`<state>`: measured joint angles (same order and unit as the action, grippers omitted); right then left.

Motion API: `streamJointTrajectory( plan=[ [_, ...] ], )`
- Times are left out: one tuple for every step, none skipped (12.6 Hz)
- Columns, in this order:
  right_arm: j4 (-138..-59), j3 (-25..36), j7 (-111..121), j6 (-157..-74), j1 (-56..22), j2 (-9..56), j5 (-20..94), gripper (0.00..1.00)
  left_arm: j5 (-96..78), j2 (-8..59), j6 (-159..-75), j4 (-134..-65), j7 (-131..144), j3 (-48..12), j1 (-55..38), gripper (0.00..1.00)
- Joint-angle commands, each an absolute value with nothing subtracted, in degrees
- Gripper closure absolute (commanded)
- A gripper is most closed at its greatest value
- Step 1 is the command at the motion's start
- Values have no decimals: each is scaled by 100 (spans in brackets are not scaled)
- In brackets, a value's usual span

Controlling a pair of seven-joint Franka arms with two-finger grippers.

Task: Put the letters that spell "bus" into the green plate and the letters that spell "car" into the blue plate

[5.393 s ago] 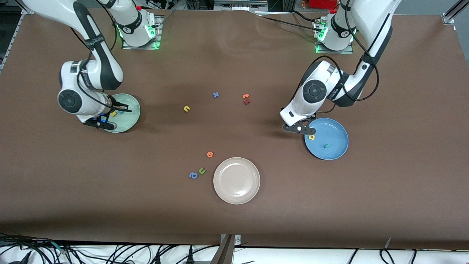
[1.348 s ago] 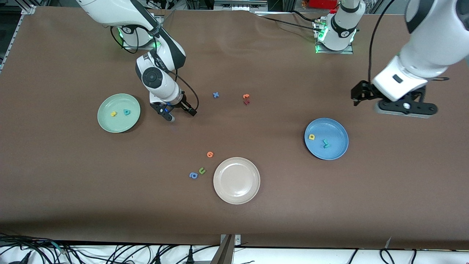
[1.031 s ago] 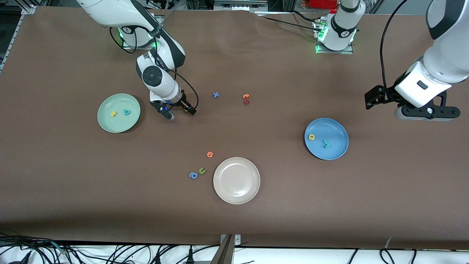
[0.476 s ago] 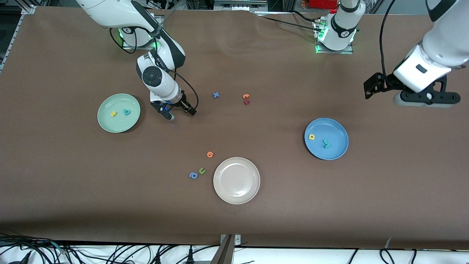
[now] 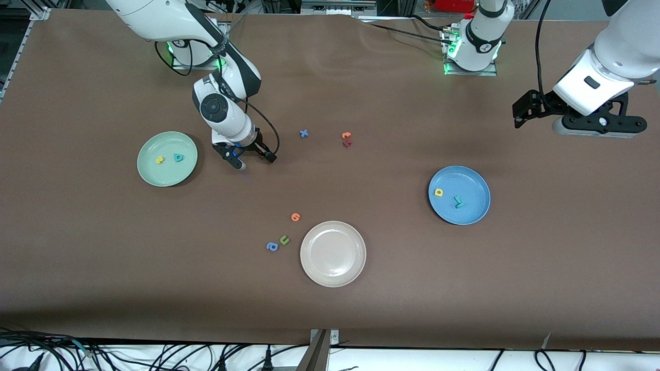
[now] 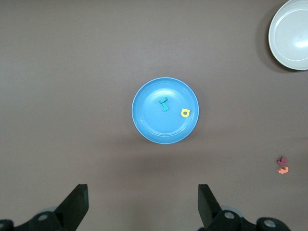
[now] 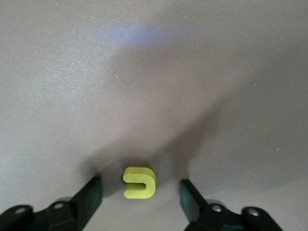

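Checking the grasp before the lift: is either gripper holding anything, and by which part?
Nothing is held. The right gripper brackets the small yellow letter u on the table, fingers apart from it. The left gripper hangs open and empty.

The small yellow foam letter u (image 7: 139,183) lay on bare brown table between the right gripper's (image 5: 252,158) parted fingers, a gap showing at each side. Between it and the round pale mint-green plate (image 5: 149,175) ran open cloth. The blue x-shaped letter (image 5: 303,133) lay well apart.
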<state>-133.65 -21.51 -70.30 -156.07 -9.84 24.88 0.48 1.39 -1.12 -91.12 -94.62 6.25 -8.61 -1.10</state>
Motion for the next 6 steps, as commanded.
streamJointTrajectory(
  plan=[
    [-13403, -2092, -7040, -15715, -1028, 2593, 9, 84, 9, -150, -9053, -9483, 483, -809, -149, 0],
    [-13403, -2092, -7049, -15715, -1028, 2593, 9, 88, 9, -149, -9053, -9483, 483, -809, -149, 0],
    [-13395, -2092, -7040, -15706, -1028, 2584, 9, 96, 9, -149, -9053, -9483, 475, -809, -132, 0],
    [-13386, -2083, -7031, -15663, -1020, 2532, 9, 99, 9, -149, -9053, -9483, 483, -809, -132, 0],
    [-13351, -2066, -7031, -15453, -1020, 2418, 9, 99, 9, -149, -9053, -9483, 483, -809, -132, 0],
    [-13264, -2039, -7023, -15034, -1020, 2243, 9, 99, 9, -149, -9053, -9483, 483, -809, -132, 0]
  ],
)
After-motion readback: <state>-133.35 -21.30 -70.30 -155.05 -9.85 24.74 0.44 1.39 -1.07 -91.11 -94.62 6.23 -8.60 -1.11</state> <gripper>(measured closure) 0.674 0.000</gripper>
